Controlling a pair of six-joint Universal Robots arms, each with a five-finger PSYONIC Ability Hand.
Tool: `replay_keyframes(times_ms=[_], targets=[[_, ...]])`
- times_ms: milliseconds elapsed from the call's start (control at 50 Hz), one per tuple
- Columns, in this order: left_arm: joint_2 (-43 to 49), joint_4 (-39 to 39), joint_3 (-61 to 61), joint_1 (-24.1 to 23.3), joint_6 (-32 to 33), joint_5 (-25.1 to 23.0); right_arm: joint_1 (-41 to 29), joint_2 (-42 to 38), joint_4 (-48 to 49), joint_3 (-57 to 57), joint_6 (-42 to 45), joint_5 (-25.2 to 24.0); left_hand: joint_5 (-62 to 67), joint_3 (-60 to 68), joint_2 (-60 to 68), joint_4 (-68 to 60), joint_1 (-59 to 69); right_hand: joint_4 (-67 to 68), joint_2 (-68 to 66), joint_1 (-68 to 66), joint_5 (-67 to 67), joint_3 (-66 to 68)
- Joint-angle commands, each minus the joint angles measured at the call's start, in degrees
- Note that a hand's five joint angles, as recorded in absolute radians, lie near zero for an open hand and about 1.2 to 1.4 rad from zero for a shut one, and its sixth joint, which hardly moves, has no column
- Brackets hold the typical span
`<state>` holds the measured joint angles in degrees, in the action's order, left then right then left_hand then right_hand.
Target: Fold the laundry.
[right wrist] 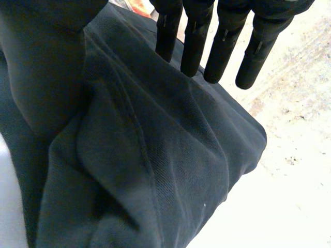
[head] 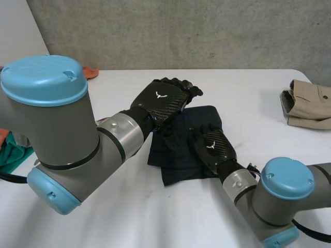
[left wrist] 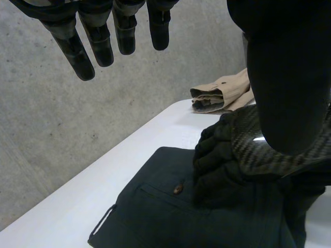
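Starting at the left edge of the head view, a teal cloth (head: 13, 152) lies bunched at the rim of the white bench (head: 155, 219), partly behind the left arm (head: 62, 139). Farther back, an orange item (head: 91, 72) peeks out past that arm's blue cap; it is too hidden to tell what it is.

The left arm reaches across to the middle of the bench. The left hand (head: 163, 98) hangs above the far left part of the dark trousers (head: 176, 168), not touching them. In its own wrist view its fingers (left wrist: 83, 51) are straight and spread, holding nothing.

The dark trousers lie folded into a compact block in the middle of the bench. The left wrist view shows a back pocket with a small brown button (left wrist: 178, 188) and a belt loop (left wrist: 102, 222) at the waistband edge.

The right hand (head: 213, 147) lies palm down on the near right part of the trousers. Its fingers (right wrist: 222, 51) are straight and relaxed over the cloth, not curled round it. A soft ridge of cloth rises between them and the thumb (right wrist: 41, 77).

At the far right, well apart from the trousers, a beige garment (head: 307, 106) sits folded near the bench's edge.
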<state>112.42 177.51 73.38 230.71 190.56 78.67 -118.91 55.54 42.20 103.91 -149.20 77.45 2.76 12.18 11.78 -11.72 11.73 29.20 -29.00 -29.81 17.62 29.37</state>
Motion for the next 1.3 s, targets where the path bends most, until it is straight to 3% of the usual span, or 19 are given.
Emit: replay_keyframes(times_ms=[20, 80, 180, 380, 500, 700, 860, 940, 1020, 1120, 1300], targets=[[0.0, 0.0, 0.1, 0.0, 0.0, 0.0, -0.2, -2.5, -0.1, -4.7, 0.0, -0.1, 0.2, 0.7, 1.1, -1.2, 1.2, 15.0, -15.2, -14.4, 16.6, 14.8], [0.0, 0.0, 0.0, 0.0, 0.0, 0.0, -0.1, -3.1, 0.2, -6.2, 0.0, -0.1, 0.2, 0.7, 1.1, -1.2, 1.2, 23.6, -23.8, -23.0, 25.2, 23.4], [-0.1, 0.2, -0.2, 0.0, 0.0, 0.0, 0.0, -4.9, 0.2, -11.0, 0.1, -0.1, 0.2, 0.7, 1.1, -1.2, 1.2, 50.7, -50.9, -50.1, 52.3, 50.6], [-0.4, 0.6, -0.7, 0.0, -0.8, 0.0, 3.2, -4.5, 0.7, -19.6, -0.2, -2.9, 0.0, 0.6, 1.0, -1.0, 1.0, 50.8, -51.0, -50.2, 52.4, 50.6], [-0.9, 2.2, -1.1, 0.7, -3.5, -0.1, 12.3, -0.3, 7.5, -24.1, -2.0, -10.6, 0.2, 0.7, 1.1, -1.2, 1.2, 50.8, -51.0, -50.2, 52.4, 50.6], [-1.0, 2.9, -1.0, 0.7, -4.2, -0.3, 27.8, -1.5, 16.7, -32.7, -16.3, -10.9, 0.0, 0.6, 1.0, -1.0, 1.0, 50.8, -51.0, -50.2, 52.4, 50.6], [-1.0, 2.9, -0.5, 0.3, -4.2, -0.5, 39.1, -11.2, 19.6, -39.2, -19.8, -13.5, 0.0, 0.6, 1.0, -1.0, 1.0, 50.8, -51.0, -50.2, 52.4, 50.6], [-0.9, 3.0, -0.1, -0.3, -4.1, -1.1, 44.4, -19.8, 23.2, -41.7, -23.6, -19.2, -0.2, 0.4, 0.8, -0.8, 0.8, 50.8, -51.0, -50.2, 52.4, 50.6], [-0.8, 3.0, 0.0, -1.8, -4.0, -2.6, 47.4, -25.2, 26.3, -42.3, -27.3, -21.8, -0.4, 0.2, 0.6, -0.7, 0.7, 50.8, -51.0, -50.2, 52.4, 50.6], [-0.9, 3.0, 0.5, -2.8, -4.2, -5.9, 50.2, -29.3, 26.7, -41.9, -27.7, -23.7, -0.2, 0.4, 0.8, -0.8, 0.8, 50.8, -51.0, -50.2, 52.4, 50.6], [-1.3, 2.9, 1.2, -3.1, -4.2, -6.2, 52.5, -30.5, 26.4, -39.8, -26.9, -28.6, 0.0, 0.6, 1.0, -1.0, 1.0, 50.8, -51.0, -50.2, 52.4, 50.6]])
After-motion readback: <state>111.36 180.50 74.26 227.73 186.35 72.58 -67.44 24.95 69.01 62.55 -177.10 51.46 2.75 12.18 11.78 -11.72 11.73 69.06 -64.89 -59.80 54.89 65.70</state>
